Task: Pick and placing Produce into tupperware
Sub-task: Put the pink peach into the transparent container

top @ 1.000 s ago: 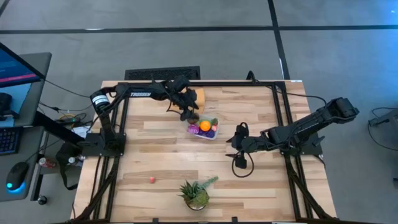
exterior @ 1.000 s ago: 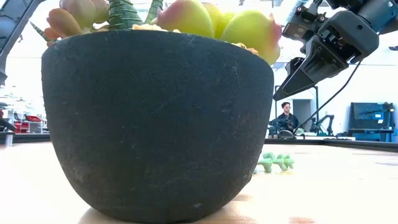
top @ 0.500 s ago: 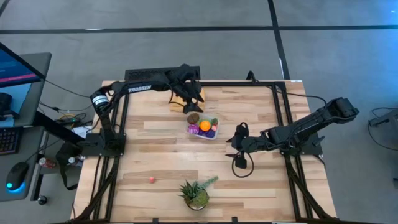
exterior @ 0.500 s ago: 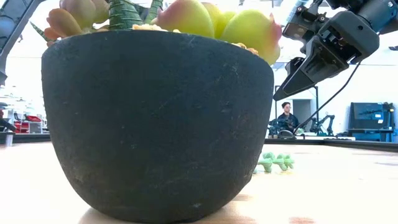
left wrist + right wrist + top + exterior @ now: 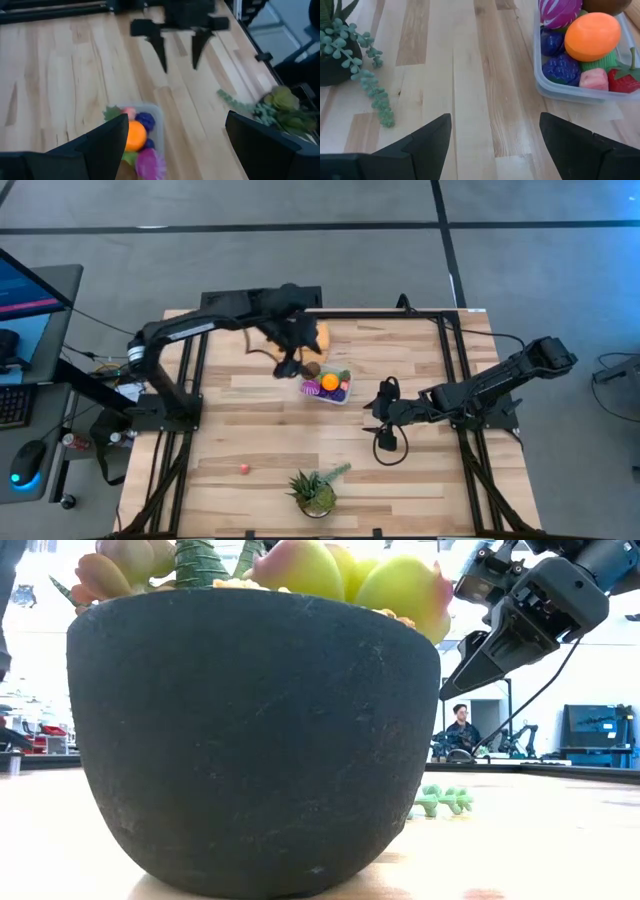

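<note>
Tupperware (image 5: 327,391) sits near the middle of the table (image 5: 250,430), already heaped with produce: an orange (image 5: 330,382), a striped purple piece (image 5: 559,11), dark berries (image 5: 559,66), a pink chunk (image 5: 593,79) and a strawberry (image 5: 623,82) crowd to its rim. The biggest risk, I judge, lies with the left arm, whose left claw (image 5: 290,360) hangs well above the tub's far-left corner with its fingers spread wide and nothing between them; a low sweep there could catch the light tub and shove it, or knock the heaped pieces out. A brown piece (image 5: 312,369) lies against that corner (whether inside the rim or just outside, I cannot tell), so a careless pass could roll it off towards the orange cloth (image 5: 318,336).

The right claw (image 5: 374,418) waits to the tub's right, also gaping and empty, pointed at the bare table in front of the tub; reaching in from there while the left arm hovers over it could bring the two arms together.

One small red piece (image 5: 243,469) lies well apart near the front-left, close to the potted plant (image 5: 315,491), whose trailing sprig (image 5: 372,85) could snag a claw.
</note>
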`<state>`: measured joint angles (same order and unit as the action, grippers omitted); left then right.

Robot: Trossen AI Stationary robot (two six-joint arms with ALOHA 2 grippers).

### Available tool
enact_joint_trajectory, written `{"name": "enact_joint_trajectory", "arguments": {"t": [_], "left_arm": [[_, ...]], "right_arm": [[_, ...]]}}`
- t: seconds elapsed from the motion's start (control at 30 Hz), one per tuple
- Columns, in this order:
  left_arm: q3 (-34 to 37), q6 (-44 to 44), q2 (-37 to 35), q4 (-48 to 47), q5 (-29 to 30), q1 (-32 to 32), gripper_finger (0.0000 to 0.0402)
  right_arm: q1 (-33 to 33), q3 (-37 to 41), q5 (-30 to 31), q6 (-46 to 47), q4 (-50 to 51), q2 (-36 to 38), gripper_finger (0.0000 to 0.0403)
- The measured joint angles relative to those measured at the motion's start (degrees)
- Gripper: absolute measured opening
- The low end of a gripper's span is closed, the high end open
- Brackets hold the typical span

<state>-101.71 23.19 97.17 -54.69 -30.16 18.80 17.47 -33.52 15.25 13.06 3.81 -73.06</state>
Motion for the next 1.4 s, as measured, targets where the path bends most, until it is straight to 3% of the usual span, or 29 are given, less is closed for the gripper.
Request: {"name": "enact_joint_trajectory", "arguments": {"t": [0.33, 0.63, 1.17, 1.4], "left_arm": [[-0.1, -10.3, -8.6, -16.3, 9.9, -11.4, 0.0323], [0.0, -21.5, -10.2, -19.5, 25.8, -26.2, 0.0323], [0.6, -46.7, -10.2, -30.3, 62.6, -51.2, 0.0322], [12.5, -64.9, -12.9, -33.1, 76.3, -62.6, 0.0322]], "right_arm": [[0.0, 0.0, 0.0, 0.4, -0.8, 0.0, 0.0296], [0.0, 0.0, 0.0, 0.5, -2.2, 0.0, 0.0296], [0.0, 0.0, -0.2, 0.1, -2.2, 0.0, 0.0296], [0.0, 0.0, -0.2, 0.0, -2.6, 0.0, 0.0296]]}}
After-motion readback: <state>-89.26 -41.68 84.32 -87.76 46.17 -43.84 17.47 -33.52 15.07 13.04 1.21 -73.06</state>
